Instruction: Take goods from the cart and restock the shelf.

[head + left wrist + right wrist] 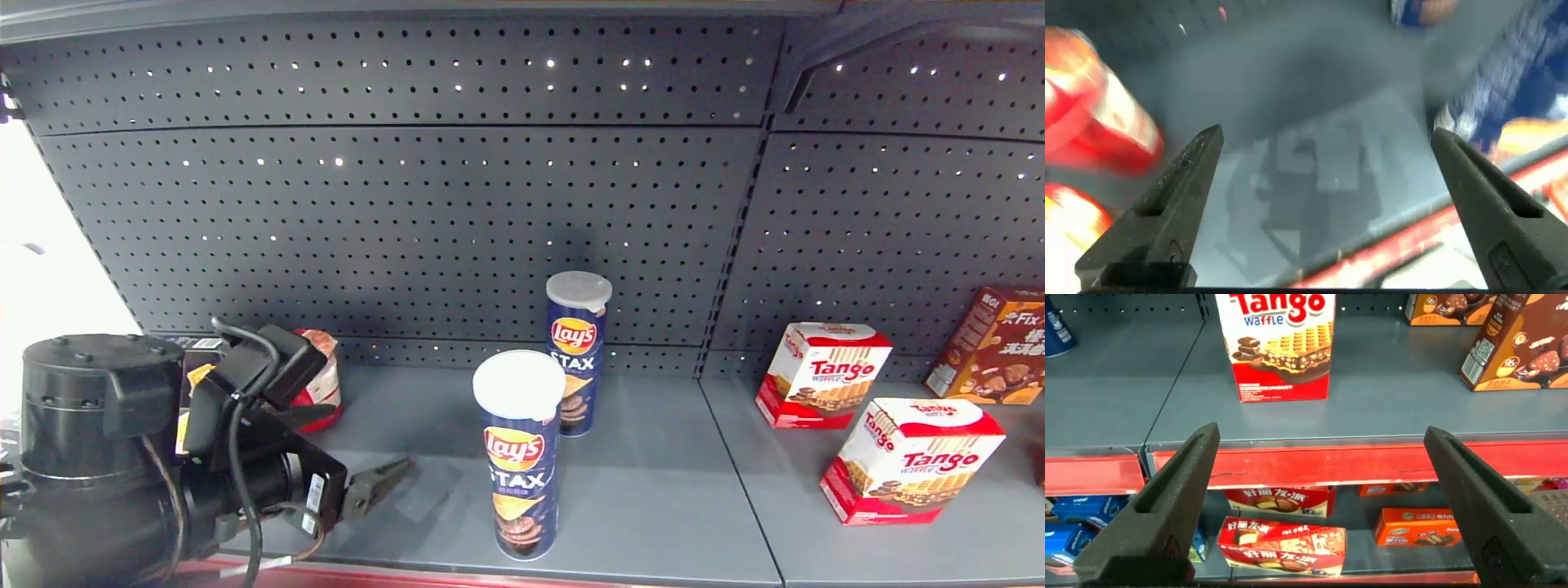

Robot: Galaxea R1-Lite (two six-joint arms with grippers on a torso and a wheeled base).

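Head camera looks down onto the shelf (653, 490); both wrist cameras share it, closer in.

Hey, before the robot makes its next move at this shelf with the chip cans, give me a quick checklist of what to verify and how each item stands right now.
1. Open, empty left gripper: ok.
2. Open, empty right gripper: ok.
3. Upright front chip can near the shelf's front edge: ok.
4. Upright rear chip can behind it: ok.
5. Bare room on the shelf between the cans and the front wafer box: ok.
6. Steady red package behind the left arm: cannot tell, the arm hides part of it.
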